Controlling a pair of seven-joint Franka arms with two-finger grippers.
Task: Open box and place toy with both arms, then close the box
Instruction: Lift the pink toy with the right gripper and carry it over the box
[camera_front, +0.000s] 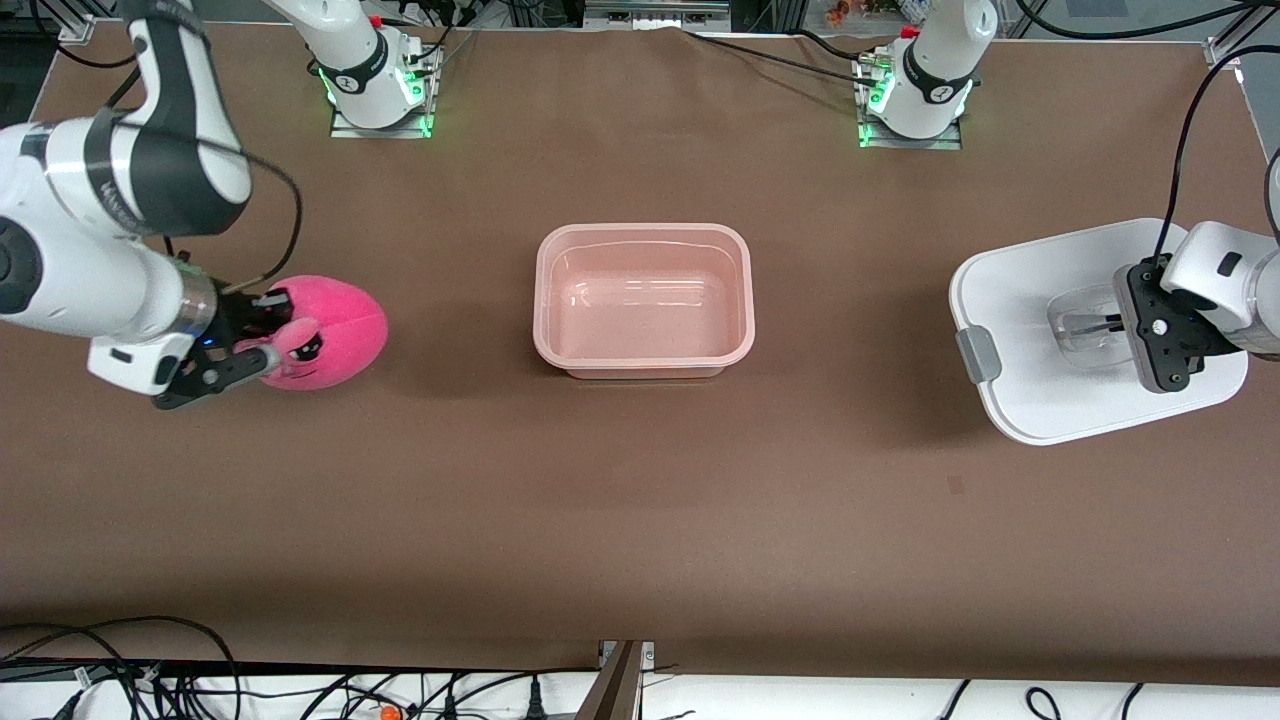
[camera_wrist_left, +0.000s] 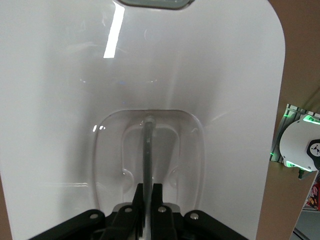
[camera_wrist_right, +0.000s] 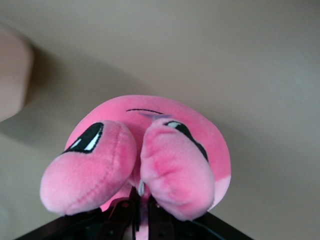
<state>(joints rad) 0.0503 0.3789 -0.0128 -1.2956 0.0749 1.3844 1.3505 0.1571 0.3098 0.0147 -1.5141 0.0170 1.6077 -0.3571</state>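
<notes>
Open pink box (camera_front: 644, 300) at bench (camera_front: 640, 520) centre. Toward the right arm's end, right gripper (camera_front: 262, 345) pinches toy (camera_front: 330, 332); toward the left arm's end, left gripper (camera_front: 1118, 325) clamps the lid (camera_front: 1040, 300) handle (camera_wrist_left: 148, 150).

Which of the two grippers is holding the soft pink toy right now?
The right gripper, toward the right arm's end of the table, is shut on the toy. The left gripper is shut on the lid handle instead.
</notes>
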